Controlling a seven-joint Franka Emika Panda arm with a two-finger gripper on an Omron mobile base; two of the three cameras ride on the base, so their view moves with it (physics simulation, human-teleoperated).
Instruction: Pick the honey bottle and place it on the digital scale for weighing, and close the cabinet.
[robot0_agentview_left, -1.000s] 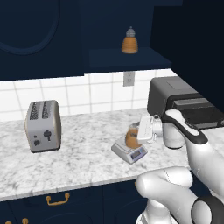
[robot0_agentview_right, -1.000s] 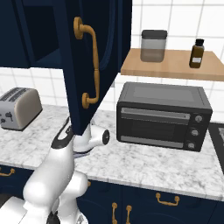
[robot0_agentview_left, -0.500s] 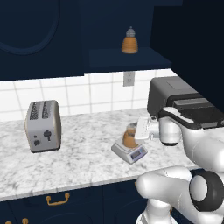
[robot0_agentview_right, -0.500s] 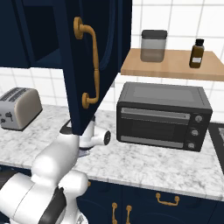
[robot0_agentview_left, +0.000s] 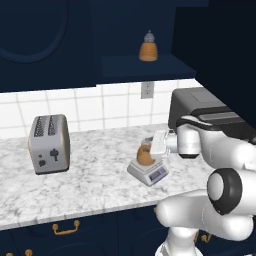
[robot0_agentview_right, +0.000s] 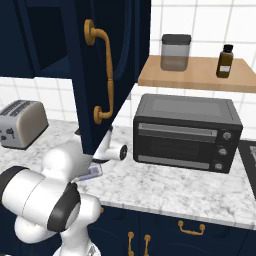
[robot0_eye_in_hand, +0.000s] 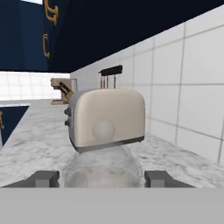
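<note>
One honey bottle (robot0_agentview_left: 144, 155) stands upright on the digital scale (robot0_agentview_left: 149, 173) on the marble counter. My gripper (robot0_agentview_left: 151, 148) reaches it level from the right and is open, a fingertip on either side. In the hand view the bottle (robot0_eye_in_hand: 103, 168) is a blurred grey dome between the fingertips (robot0_eye_in_hand: 43, 178) of the gripper (robot0_eye_in_hand: 101, 178), with narrow gaps. A second honey bottle (robot0_agentview_left: 148, 47) sits on the shelf inside the cabinet. The cabinet door (robot0_agentview_right: 107, 65) with its long gold handle (robot0_agentview_right: 102, 75) hangs open over the arm.
A silver toaster (robot0_agentview_left: 47, 142) stands at the counter's left, straight ahead in the hand view (robot0_eye_in_hand: 107, 116). A black toaster oven (robot0_agentview_right: 187, 132) sits right of the scale. Above it, a wooden shelf (robot0_agentview_right: 195, 75) holds a jar and a brown bottle. Navy drawers run below the counter.
The arm's elbow and lower links have swung up and nearer the cameras. The hand stays at the bottle on the scale, shifted slightly left. The bottle has moved slightly left too.
</note>
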